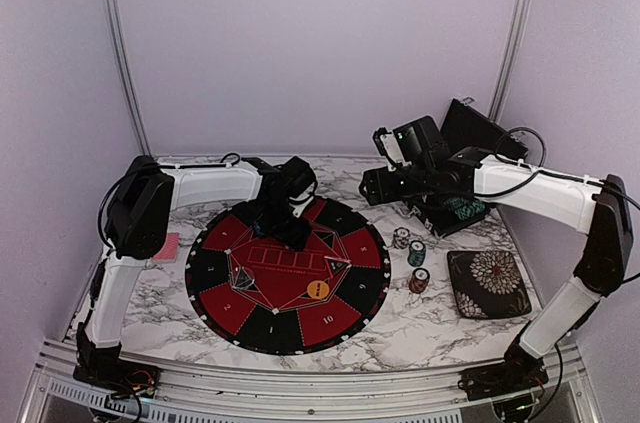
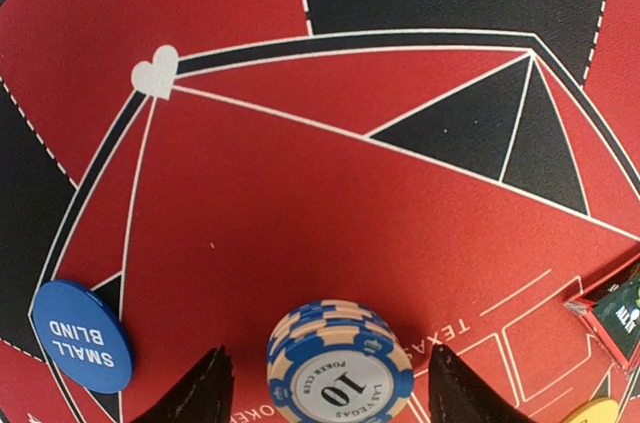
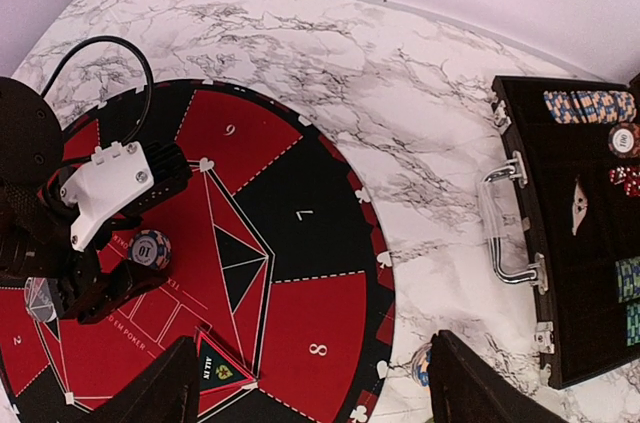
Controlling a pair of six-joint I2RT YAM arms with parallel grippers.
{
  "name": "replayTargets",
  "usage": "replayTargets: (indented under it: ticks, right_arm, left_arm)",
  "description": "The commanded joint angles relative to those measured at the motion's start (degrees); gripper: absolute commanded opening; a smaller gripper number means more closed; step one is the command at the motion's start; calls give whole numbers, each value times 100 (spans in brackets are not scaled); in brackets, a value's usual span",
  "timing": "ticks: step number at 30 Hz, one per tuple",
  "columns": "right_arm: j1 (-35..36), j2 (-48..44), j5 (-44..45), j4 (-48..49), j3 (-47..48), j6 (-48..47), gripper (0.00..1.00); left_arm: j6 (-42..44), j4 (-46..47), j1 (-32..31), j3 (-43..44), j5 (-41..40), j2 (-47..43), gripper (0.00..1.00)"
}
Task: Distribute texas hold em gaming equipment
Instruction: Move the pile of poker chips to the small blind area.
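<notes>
Black hinged case (image 3: 585, 243) open, chip rows (image 3: 588, 105) and red dice (image 3: 626, 179) inside

chip stack (image 2: 340, 368) btwn fingers, maybe clear
</notes>
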Motion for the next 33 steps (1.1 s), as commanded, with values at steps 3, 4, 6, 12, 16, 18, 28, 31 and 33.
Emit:
replayTargets:
  ticks: [3, 4, 6, 12, 16, 18, 28, 31, 33]
  right_arm:
    - [-21, -166, 88, 65, -54, 48, 76]
    - [-24, -168, 89, 74, -62, 48, 76]
    - [-21, -168, 86, 77, -65, 49, 76]
    - [-22, -177, 47, 85, -86, 49, 76]
    - [-28, -164, 42, 86, -89, 49, 76]
    - [-22, -160, 34, 92, -98, 48, 76]
    - [-25, -133, -43, 181, -146, 62, 76]
    - [-26, -133, -48, 198, -175, 65, 76]
    - [-22, -132, -51, 213, -204, 71, 76]
  left_arm:
    - [77, -203, -89, 111, -100, 130, 63]
    - [76, -200, -95, 106, -101, 137, 62]
    - [85, -198, -109, 114, -116, 143, 60]
    - [81, -203, -113, 136, -154, 199, 54]
    - [79, -212, -113, 102, -187, 201, 50]
    - [72, -207, -107, 74, -197, 188, 49]
    - [-18, -180, -113, -123, -329, 123, 38]
    - [-95, -126, -112, -255, -357, 61, 36]
    - [-149, -49, -111, -369, -380, -1, 34]
